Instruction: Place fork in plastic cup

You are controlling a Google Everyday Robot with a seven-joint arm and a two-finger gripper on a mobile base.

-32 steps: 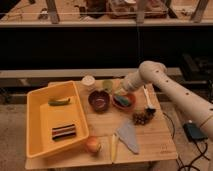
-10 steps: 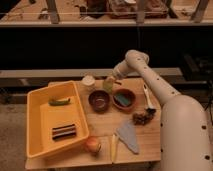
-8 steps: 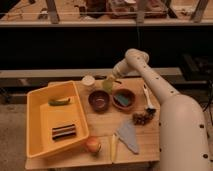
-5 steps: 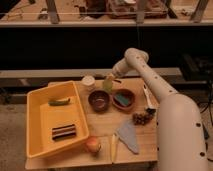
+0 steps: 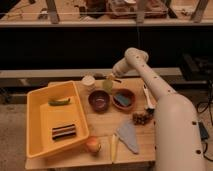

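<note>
Wooden table (image 5: 102, 133) in a dim room, gripper (image 5: 111, 78) right above the plastic cup (image 5: 107, 85), white cup (image 5: 88, 82) and dark red bowl (image 5: 99, 105) close by, can't tell how open it is.

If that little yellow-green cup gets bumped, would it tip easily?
Probably. The plastic cup looks translucent and narrow, so likely light and tippy. The gripper hangs just above its rim; a sideways nudge there might topple it.

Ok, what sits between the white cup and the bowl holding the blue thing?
The plastic cup, with the end effector just above it, in the camera view.
</note>
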